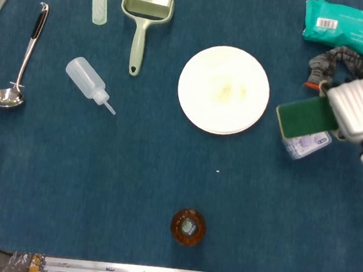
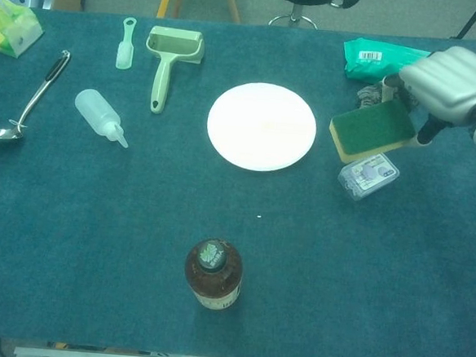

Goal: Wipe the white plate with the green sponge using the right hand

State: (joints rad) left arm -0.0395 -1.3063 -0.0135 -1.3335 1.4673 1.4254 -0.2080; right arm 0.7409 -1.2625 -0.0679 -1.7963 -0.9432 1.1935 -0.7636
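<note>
To the left of your fingers [image 1: 341, 104] the round, smooth white plate [image 1: 223, 90] lies flat on the napped blue surface [image 1: 164, 173], faintly smudged at its middle, while your right hand [image 1: 358, 108] clamps the flat, coarse green sponge [image 1: 303, 118] above a clear plastic box [image 1: 307, 144], clear of the plate.
</note>
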